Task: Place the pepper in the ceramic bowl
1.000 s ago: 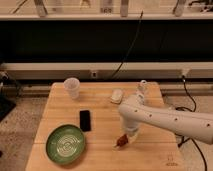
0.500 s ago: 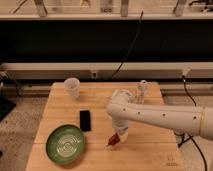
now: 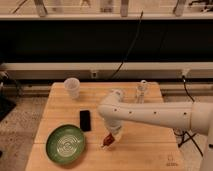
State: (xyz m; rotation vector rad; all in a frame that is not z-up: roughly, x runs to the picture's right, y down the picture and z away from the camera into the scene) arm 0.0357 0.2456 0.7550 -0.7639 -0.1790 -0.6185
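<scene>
- The gripper (image 3: 110, 140) hangs low over the front of the wooden worktop (image 3: 145, 150), its fingers clamped together on the pepper (image 3: 106, 144).
- The dark-red pepper sits just right of the green ceramic bowl (image 3: 54, 148), outside its rim.
- 1 black phone (image 3: 85, 120) lies behind the bowl.
- 1 white cup (image 3: 72, 87) stands at the back left.
</scene>
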